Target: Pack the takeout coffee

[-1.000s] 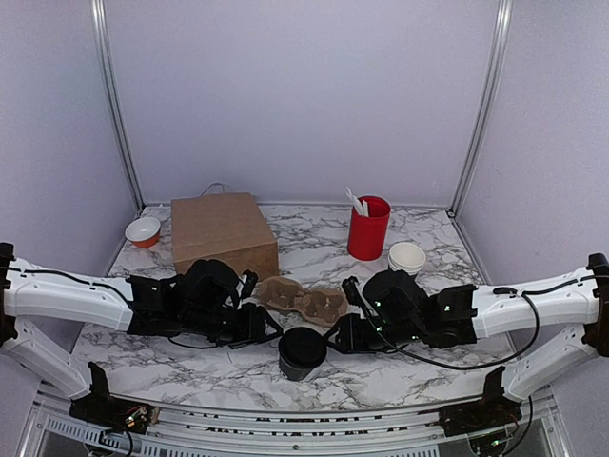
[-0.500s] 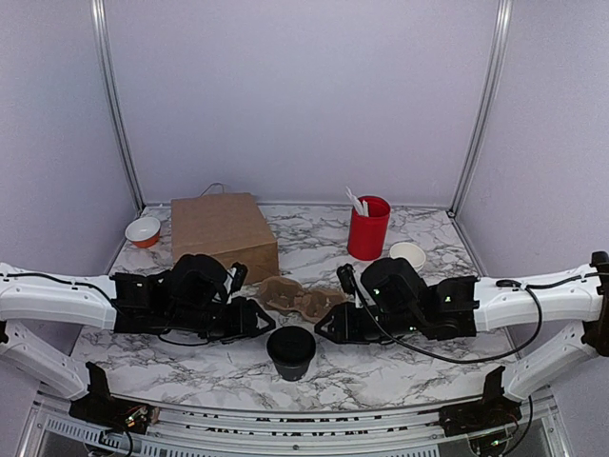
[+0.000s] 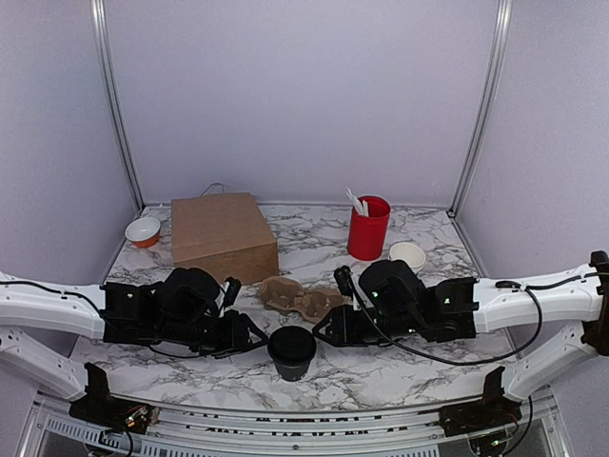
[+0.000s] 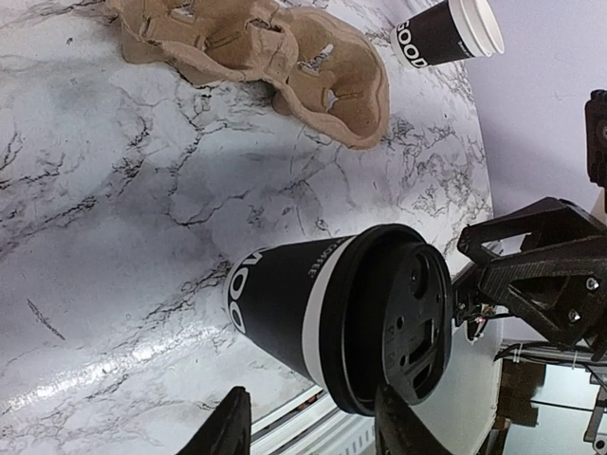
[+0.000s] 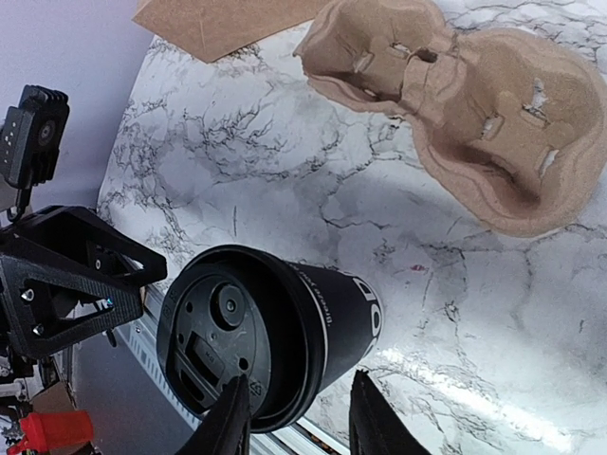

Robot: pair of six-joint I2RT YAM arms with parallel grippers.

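Observation:
The takeout coffee (image 3: 291,350), a small black cup with its black lid on, stands upright near the table's front edge, between the two arms. My left gripper (image 3: 251,335) is just to its left, open, with the cup (image 4: 322,313) ahead of its fingertips (image 4: 228,428) and nothing between them. On the other side my right gripper (image 3: 322,333) is open too. Its fingertips (image 5: 370,417) stop at the lid's edge, and the cup (image 5: 275,327) lies beyond them, not gripped.
A brown pulp cup carrier (image 3: 304,297) lies just behind the cup. Farther back are a brown paper bag (image 3: 224,235), a red cup with white utensils (image 3: 368,227), a white-rimmed black cup (image 3: 407,255) and an orange bowl (image 3: 143,230).
The cup leaned nearer the right gripper a second ago and now stands upright, slightly further left. The left gripper has drawn back to the left. The right arm shifted a little left.

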